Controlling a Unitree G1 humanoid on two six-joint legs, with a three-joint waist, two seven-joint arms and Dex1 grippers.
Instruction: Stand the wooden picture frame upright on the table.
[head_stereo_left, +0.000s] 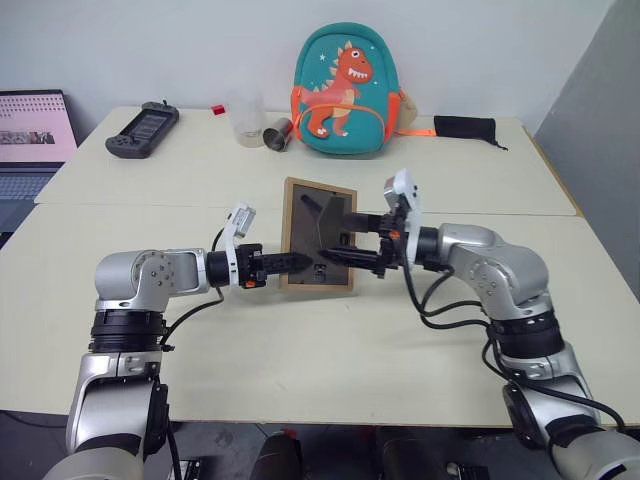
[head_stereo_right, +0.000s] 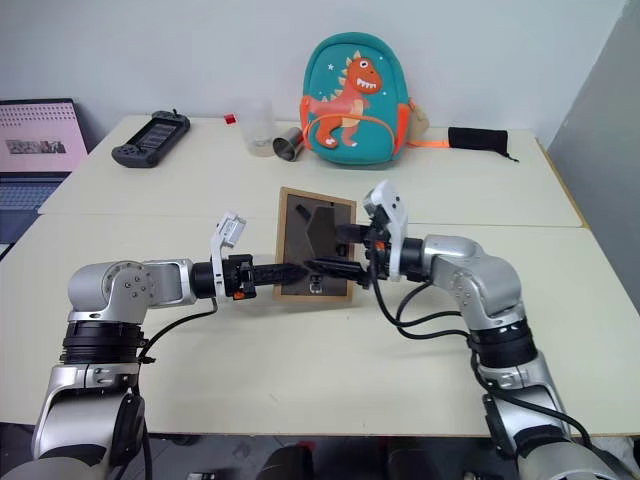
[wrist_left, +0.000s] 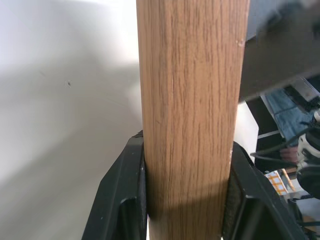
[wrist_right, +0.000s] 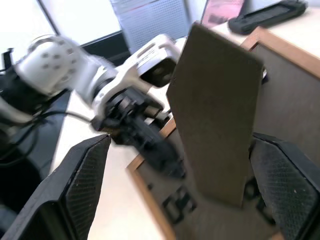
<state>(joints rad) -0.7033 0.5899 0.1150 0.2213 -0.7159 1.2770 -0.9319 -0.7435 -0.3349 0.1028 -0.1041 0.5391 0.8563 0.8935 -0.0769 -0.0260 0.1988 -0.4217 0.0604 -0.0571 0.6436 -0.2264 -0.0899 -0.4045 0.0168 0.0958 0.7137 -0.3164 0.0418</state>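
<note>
The wooden picture frame (head_stereo_left: 300, 222) hangs tilted just above the table (head_stereo_left: 300, 370), its dark back panel facing me. My left gripper (head_stereo_left: 295, 263) is shut on the frame's lower left rim; in the left wrist view the light-wood edge (wrist_left: 192, 100) fills the gap between both black fingers (wrist_left: 127, 200). The hinged stand (head_stereo_left: 325, 213) is swung out from the back. My right gripper (wrist_right: 185, 170) reaches in from the right and is open, one finger on each side of the stand (wrist_right: 215, 115) with a gap on only one side.
At the back of the table stand a teal dinosaur backpack (head_stereo_left: 343, 92), a clear cup (head_stereo_left: 247, 120), a metal cup on its side (head_stereo_left: 277, 133), a black handheld console (head_stereo_left: 143, 129) and a black pouch (head_stereo_left: 465, 128). A laptop (head_stereo_left: 30, 140) sits off the left edge.
</note>
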